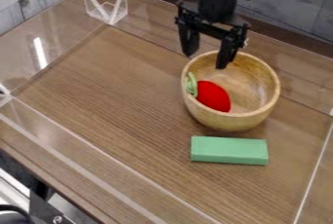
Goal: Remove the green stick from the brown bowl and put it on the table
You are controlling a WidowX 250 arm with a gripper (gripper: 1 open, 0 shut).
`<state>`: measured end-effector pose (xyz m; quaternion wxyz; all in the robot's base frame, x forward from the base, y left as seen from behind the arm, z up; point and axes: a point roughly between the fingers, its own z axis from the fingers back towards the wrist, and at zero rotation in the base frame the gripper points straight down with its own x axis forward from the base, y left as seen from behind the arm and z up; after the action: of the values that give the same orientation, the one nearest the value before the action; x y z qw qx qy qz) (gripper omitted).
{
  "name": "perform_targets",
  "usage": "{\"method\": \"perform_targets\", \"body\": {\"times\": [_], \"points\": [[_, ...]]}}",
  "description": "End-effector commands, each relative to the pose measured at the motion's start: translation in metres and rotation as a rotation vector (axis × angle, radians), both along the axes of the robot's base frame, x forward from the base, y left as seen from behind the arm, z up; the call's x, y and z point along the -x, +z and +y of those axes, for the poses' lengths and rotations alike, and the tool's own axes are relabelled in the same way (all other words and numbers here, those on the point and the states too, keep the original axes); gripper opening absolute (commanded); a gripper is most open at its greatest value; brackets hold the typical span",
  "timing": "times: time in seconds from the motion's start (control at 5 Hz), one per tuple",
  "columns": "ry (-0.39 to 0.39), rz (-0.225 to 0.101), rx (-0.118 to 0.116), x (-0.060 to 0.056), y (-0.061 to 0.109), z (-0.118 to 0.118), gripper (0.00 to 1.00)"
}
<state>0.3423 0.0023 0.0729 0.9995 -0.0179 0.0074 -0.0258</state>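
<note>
My black pincer (211,55) hung with its fingers spread apart and holding nothing, just above the back left rim of the brown bowl (254,111), which sat on the wood-grain counter (104,92) toward its right side. The green stick (190,86) lay inside the bowl against its left wall, touching a red ball (213,97) that rested beside it on the bowl's floor. A flat green rectangular block (229,150) lay on the counter just in front of the bowl, apart from it.
</note>
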Motion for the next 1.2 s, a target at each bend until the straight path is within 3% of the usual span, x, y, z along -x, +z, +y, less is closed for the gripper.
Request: {"method": "perform_targets", "body": {"times": [0.0, 0.4, 1.0], "points": [[0.018, -0.062, -0.005, -0.015, 0.008, -0.007, 0.00], [0.129, -0.065, -0.005, -0.031, -0.003, -0.027, 0.00], [0.059, -0.058, 0.001, -0.006, 0.004, -0.032, 0.00]]}}
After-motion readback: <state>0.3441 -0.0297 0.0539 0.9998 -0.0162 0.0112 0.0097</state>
